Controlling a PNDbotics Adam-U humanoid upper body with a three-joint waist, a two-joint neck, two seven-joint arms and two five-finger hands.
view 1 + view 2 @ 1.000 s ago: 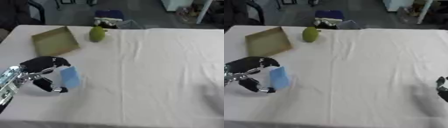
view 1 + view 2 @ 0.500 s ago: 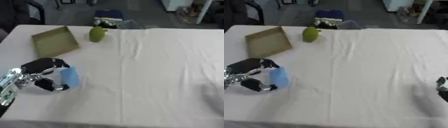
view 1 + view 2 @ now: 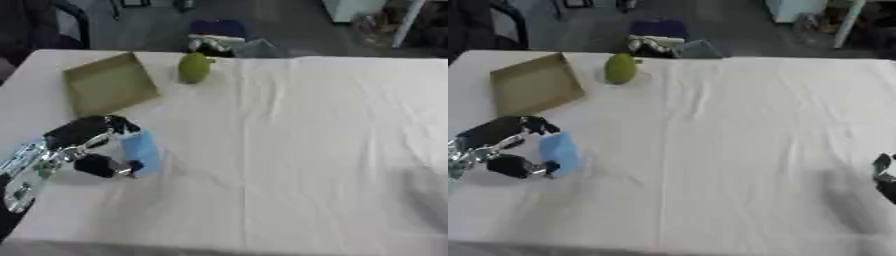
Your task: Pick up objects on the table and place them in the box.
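My left hand (image 3: 86, 145) is at the left of the table, its fingers and thumb curled round a light blue block (image 3: 140, 151) that stands upright. The shallow cardboard box (image 3: 108, 83) lies open at the far left, a short way beyond the hand. A green pear-shaped fruit (image 3: 194, 67) stands just right of the box. Only a dark edge of my right hand (image 3: 885, 176) shows at the right border of the right eye view.
The white cloth-covered table (image 3: 297, 130) spreads wide to the right of the block. Beyond the far edge sit a dark blue thing (image 3: 219, 28) and a small pile of objects (image 3: 214, 46) on the floor.
The background has stayed in place, so the camera has not moved. My left hand has closed its fingers in on the blue block, which has stayed in place.
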